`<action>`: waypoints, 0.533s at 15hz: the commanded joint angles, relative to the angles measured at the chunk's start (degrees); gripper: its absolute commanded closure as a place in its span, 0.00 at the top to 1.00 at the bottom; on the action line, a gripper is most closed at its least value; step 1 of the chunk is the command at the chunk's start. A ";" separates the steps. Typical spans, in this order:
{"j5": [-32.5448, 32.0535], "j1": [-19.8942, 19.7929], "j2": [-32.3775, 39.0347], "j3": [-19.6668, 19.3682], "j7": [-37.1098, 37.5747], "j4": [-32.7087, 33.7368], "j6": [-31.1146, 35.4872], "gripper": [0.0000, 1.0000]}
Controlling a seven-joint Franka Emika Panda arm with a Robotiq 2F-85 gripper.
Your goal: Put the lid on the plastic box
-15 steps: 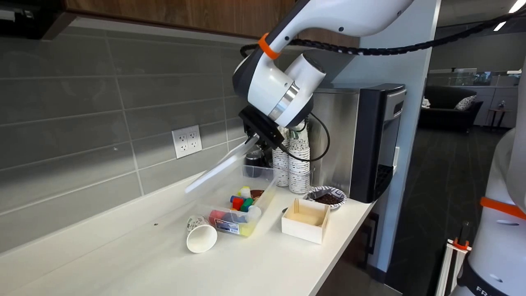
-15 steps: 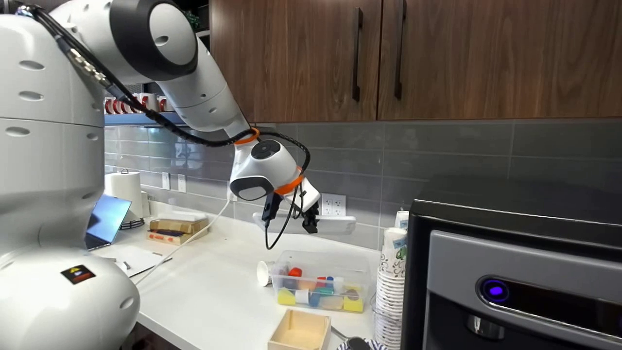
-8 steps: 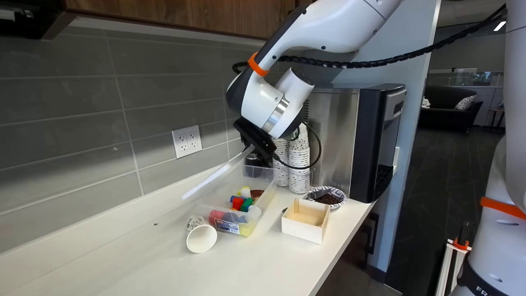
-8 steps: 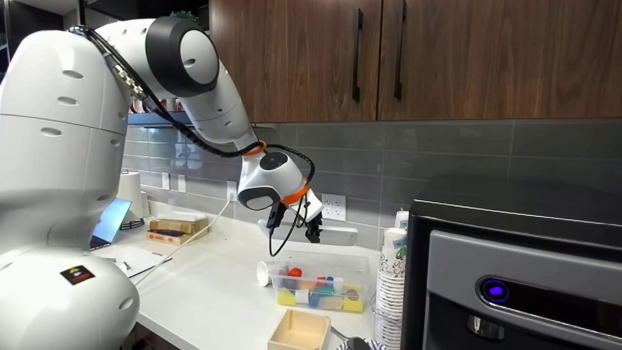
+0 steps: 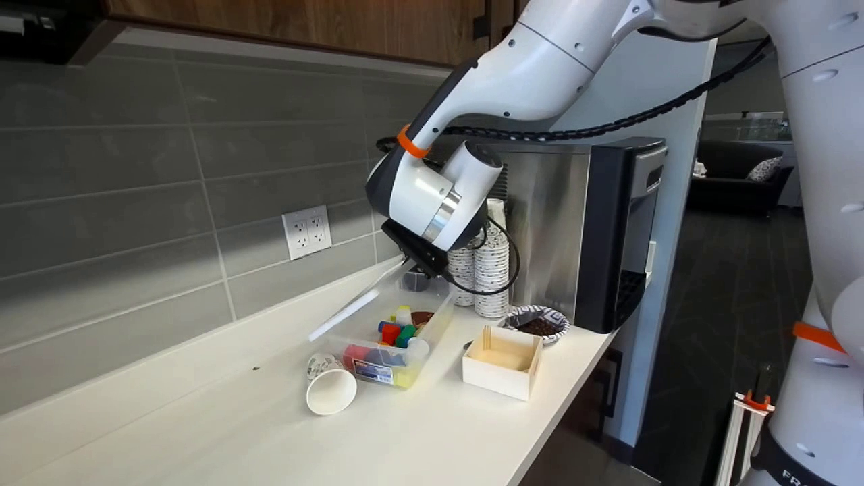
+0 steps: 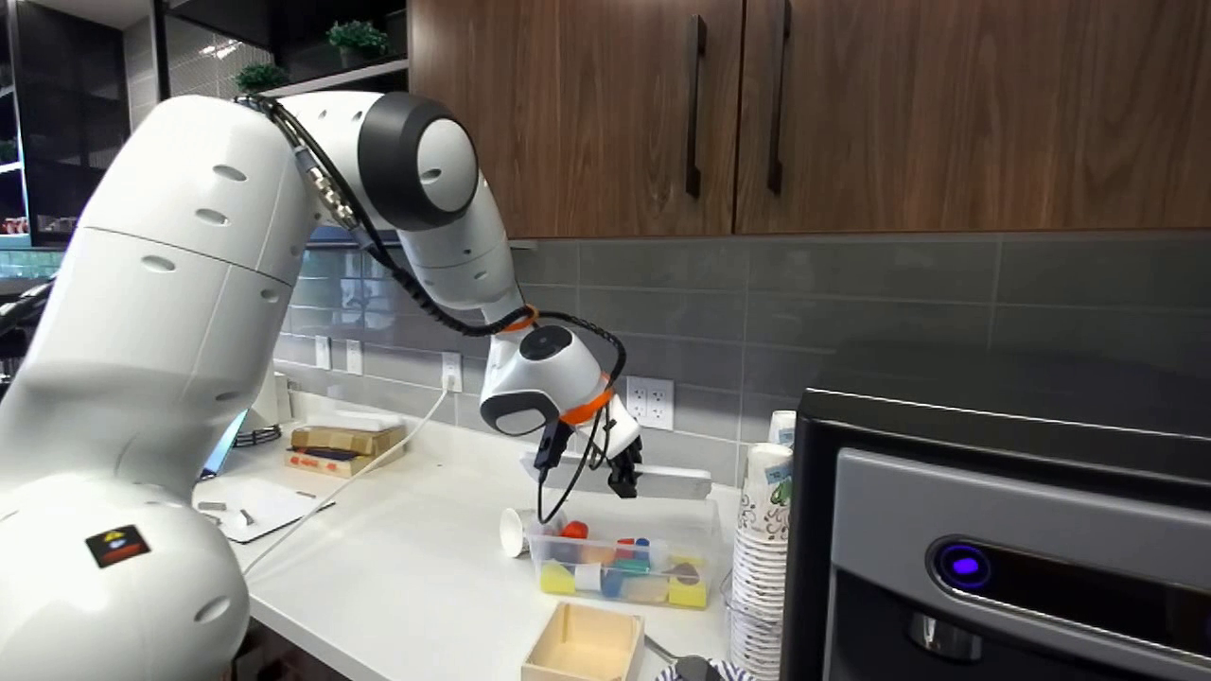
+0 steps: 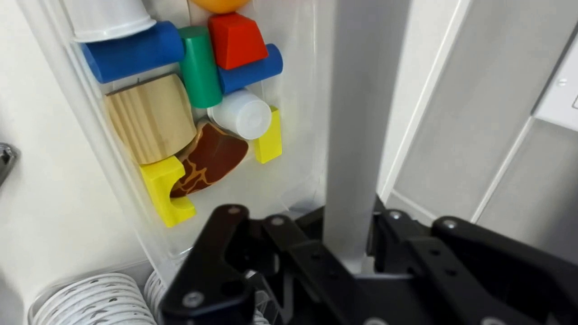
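My gripper is shut on the lid, a whitish translucent panel. The lid shows in both exterior views. It is held tilted, just above the wall-side edge of the plastic box; contact cannot be told. In the wrist view the lid stands edge-on between the fingers, and the gripper has one finger on each side of it. The clear plastic box stands open on the counter with colourful blocks inside; it also shows in an exterior view and the wrist view.
A paper cup lies against the box's end. A small wooden box and a patterned bowl stand towards the counter's front edge. Cup stacks and a dispenser are beyond. The tiled wall runs behind.
The gripper and lid have moved down towards the plastic box. In an exterior view they have also shifted slightly right. The box and other items have not moved.
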 commanded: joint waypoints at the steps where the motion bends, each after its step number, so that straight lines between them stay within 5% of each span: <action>1: -5.44 -4.98 3.57 4.62 4.16 1.46 5.11 0.01; 8: -18.42 -11.80 7.22 11.12 12.90 -4.48 16.06 0.01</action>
